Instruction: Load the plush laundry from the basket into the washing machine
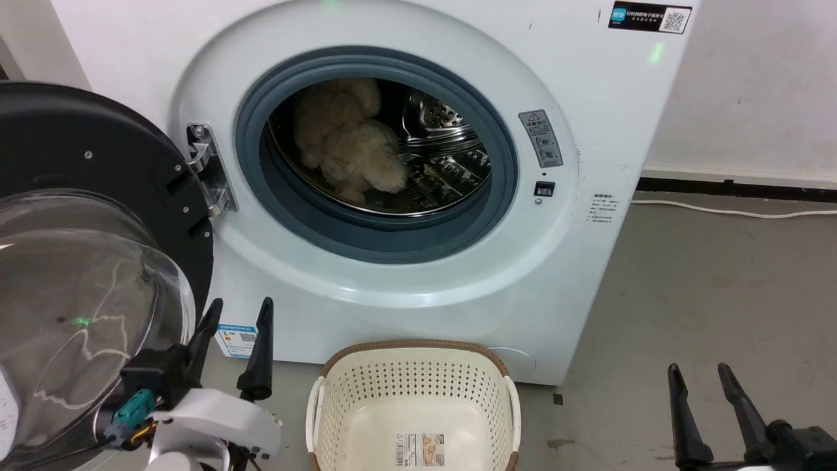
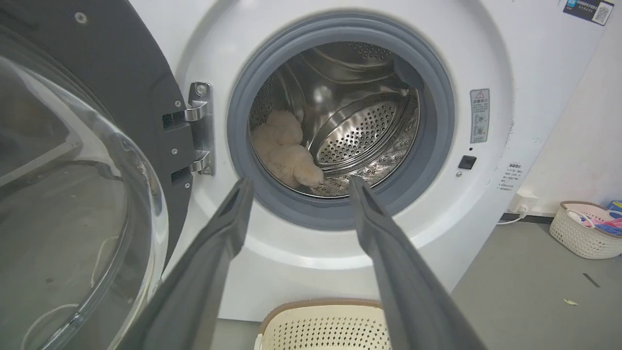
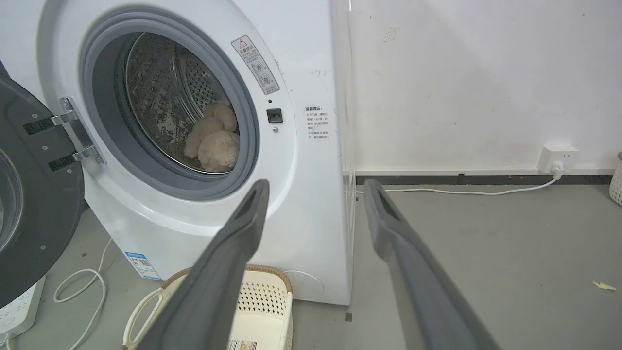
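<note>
Plush laundry [image 1: 350,147]: fluffy cream-beige, lumpy, limbs bunched together. It lies inside the washing machine [image 1: 588,98] on the perforated steel drum, toward 9 o'clock of the door opening in the head view. Basket [image 1: 415,383] sits on the floor at 6 o'clock below the opening. Left gripper [image 1: 241,303]: fingers spread, holding nothing. Right gripper [image 1: 699,369]: same.

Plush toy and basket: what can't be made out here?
- Plush toy: face and nose not distinguishable, any view; just a furry heap in the drum.
- Basket: near side cut off by the head view's bottom edge.
- Warning sticker on the washing machine: print too small, head view.
</note>
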{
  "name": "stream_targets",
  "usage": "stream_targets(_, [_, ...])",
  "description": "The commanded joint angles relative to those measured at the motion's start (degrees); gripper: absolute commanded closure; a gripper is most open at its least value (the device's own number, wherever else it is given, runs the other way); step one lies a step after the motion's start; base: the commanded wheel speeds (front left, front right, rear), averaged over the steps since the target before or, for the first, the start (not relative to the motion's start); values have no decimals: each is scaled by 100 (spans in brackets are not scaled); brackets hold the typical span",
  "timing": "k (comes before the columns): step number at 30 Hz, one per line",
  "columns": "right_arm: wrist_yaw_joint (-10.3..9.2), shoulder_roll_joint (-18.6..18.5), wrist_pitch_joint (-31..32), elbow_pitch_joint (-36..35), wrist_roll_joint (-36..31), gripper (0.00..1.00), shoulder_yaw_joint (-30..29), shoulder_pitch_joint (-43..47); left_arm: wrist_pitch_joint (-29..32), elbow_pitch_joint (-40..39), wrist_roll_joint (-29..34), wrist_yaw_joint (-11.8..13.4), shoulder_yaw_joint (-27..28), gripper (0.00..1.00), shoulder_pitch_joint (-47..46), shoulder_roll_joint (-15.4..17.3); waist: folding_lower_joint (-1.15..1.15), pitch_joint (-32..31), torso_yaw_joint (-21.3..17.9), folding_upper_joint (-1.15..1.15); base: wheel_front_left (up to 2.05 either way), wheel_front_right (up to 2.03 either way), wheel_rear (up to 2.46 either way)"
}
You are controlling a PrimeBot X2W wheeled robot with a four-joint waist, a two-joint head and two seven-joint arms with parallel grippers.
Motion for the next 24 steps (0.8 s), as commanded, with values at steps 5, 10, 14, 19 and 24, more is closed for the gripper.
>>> stream_targets(5, [5,-4,-66,56,90,0,-16,102,-30,-391,105,-65,183,0,380,5,0,20,38,0,0,0,0])
stream_targets(10, [5,-4,-88,94,118,0,-3,113,-32,-505,227,-198,328,0,667,-76,0,45,62,0,0,0,0])
stream_targets(14, [5,-4,-101,120,131,0,17,121,-33,-427,254,-305,459,0,821,-147,0,55,74,0,0,0,0])
stream_targets(19, [5,-4,-113,159,152,0,28,143,-16,-191,218,-431,434,0,890,-177,0,59,101,0,0,0,0])
stream_targets(24, [5,-4,-120,195,166,0,46,111,41,-64,125,-520,397,0,822,-196,0,62,133,0,0,0,0])
